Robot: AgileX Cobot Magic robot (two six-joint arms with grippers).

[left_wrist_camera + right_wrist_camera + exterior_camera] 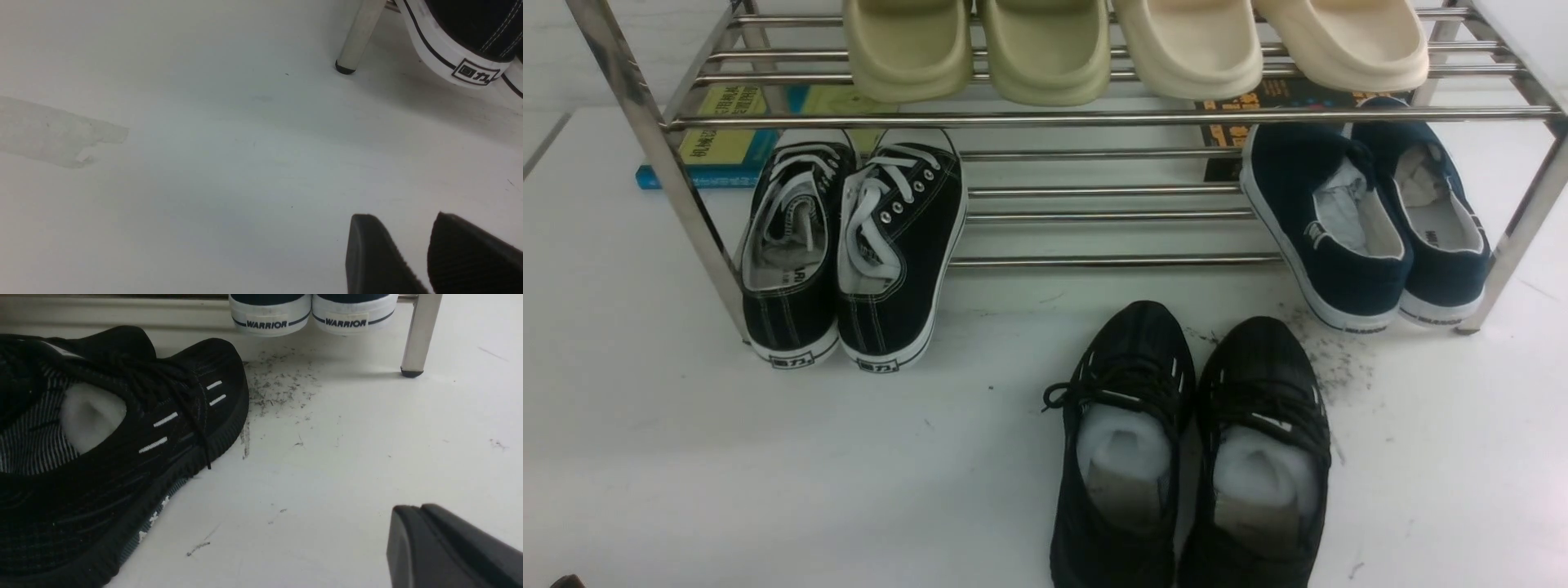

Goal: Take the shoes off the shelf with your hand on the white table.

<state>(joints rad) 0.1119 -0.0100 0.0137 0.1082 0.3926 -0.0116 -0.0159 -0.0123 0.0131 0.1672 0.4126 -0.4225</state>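
The shoes, a pair of all-black knit sneakers with white paper stuffing, stand side by side on the white table [686,457], toes toward the shelf [1094,118]: one [1131,351] on the left, the other [1262,359] on the right. In the right wrist view the right-hand shoe [122,457] lies close by. My right gripper [414,508] sits low over the table beside it, apart from it, shut on nothing. My left gripper [402,216] hovers open over bare table with nothing between its fingers. Only the tip of my left gripper shows in the front view.
On the shelf's lower tier sit black canvas sneakers with white laces [849,245] at left and navy slip-ons [1364,220] at right. Beige slippers [1045,49] fill the top tier. Books [727,143] lie behind. Chrome shelf legs [359,36] [419,335] stand near each gripper. Grey scuffs [278,384] mark the table.
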